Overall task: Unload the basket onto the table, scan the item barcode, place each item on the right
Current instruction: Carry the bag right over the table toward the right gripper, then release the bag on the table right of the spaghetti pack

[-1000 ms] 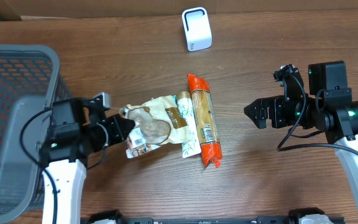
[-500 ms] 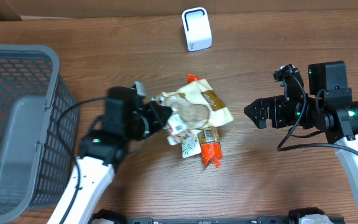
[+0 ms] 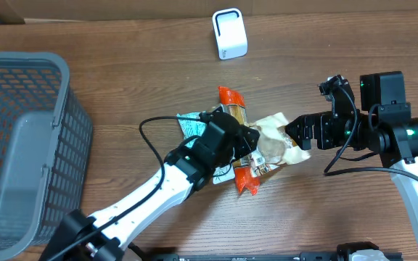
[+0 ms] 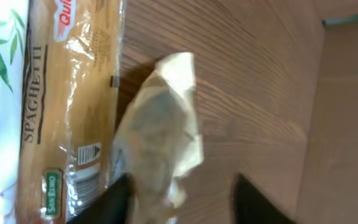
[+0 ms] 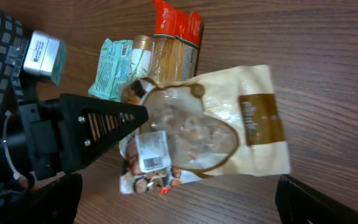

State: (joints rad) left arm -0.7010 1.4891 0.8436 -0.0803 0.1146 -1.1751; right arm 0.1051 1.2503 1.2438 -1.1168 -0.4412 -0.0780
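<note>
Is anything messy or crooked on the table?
Yes. The cream snack bag looks odd: it is crumpled and slanted, in the air at the left gripper's opening fingers instead of lying flat on the wood.

cream snack pouch (image 5: pixel 253 118) with a brown label; spaghetti pack (image 5: pixel 176 50) golden with red-orange ends; grey mesh basket (image 3: pixel 64 145); white scanner (image 3: pixel 229 34).

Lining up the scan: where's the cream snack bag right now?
In the overhead view, right of the table's centre: the cream snack bag is in the air between the left gripper and the right gripper, its left end overlapping the spaghetti pack.
</note>
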